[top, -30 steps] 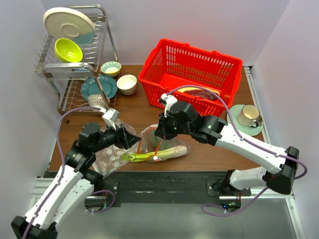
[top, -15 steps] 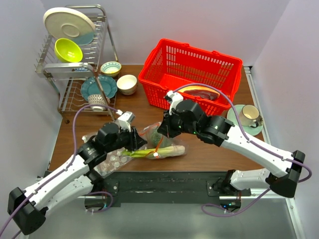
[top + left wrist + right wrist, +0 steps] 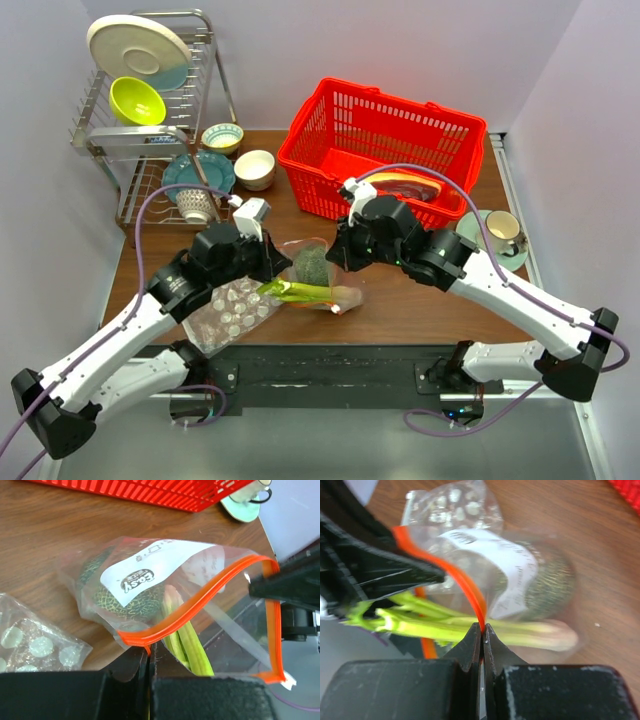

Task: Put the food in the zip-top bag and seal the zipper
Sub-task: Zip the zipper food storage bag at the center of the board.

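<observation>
Bright, even light, faint shadows; the right wrist view blurs the zip-top bag (image 3: 505, 565); overhead view is sharp.

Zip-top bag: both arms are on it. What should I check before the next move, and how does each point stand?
1. Left gripper shut on the zipper: ok.
2. Right gripper shut on the zipper: ok.
3. Dark green ball inside the zip-top bag: ok.
4. Green stalks fully inside: not ok, their ends poke out through the mouth.
5. Red-brown slab in the bag: not ok, none seen inside; what looks like it lies in the red basket.
6. Mouth ready to seal: not ok, it gapes wide between the grippers.
</observation>
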`<action>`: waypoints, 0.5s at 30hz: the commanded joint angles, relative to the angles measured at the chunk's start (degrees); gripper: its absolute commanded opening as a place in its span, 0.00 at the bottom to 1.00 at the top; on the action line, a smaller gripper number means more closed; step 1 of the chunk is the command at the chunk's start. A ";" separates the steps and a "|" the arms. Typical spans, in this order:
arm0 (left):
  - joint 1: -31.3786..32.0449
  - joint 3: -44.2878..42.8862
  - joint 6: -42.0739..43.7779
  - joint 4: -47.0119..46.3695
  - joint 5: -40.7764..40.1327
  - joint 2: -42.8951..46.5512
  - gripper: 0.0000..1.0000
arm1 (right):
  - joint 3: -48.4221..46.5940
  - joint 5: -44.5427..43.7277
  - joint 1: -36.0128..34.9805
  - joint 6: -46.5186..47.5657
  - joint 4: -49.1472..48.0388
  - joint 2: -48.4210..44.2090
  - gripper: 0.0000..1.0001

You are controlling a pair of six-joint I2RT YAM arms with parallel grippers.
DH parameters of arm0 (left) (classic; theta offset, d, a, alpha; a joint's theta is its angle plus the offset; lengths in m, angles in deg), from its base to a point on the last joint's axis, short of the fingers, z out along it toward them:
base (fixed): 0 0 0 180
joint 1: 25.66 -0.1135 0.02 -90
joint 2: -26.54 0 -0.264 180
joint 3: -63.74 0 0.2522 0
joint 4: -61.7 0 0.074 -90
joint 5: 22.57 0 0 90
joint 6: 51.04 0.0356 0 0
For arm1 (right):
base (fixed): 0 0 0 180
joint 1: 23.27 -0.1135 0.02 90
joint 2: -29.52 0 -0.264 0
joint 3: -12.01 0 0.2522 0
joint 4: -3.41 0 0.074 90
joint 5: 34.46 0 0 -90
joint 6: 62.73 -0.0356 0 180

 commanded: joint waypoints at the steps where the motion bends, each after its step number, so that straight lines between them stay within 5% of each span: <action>1: 0.27 -2.19 -3.15 0.90 3.25 -0.25 0.00 | -4.68 -3.20 1.02 6.60 2.85 0.40 0.09; 2: 0.18 -2.02 -3.33 0.45 3.34 -0.25 0.00 | -5.31 -2.68 1.02 7.67 3.11 0.57 0.14; 3: 0.18 -2.02 -3.68 0.10 3.69 -0.25 0.00 | -5.83 -1.98 1.02 8.90 3.47 0.66 0.32; 5: 0.18 -2.19 -3.86 -1.13 4.48 -0.77 0.00 | -7.50 -0.04 1.02 12.59 3.56 0.31 0.42; 11: 0.18 -4.29 -5.61 -2.72 6.59 -3.23 0.00 | -9.27 14.88 -1.16 20.07 3.56 -3.46 0.41; 15: 0.18 -5.97 -5.62 -2.36 7.29 -4.90 0.00 | -9.27 13.68 -10.65 24.98 2.94 -3.03 0.46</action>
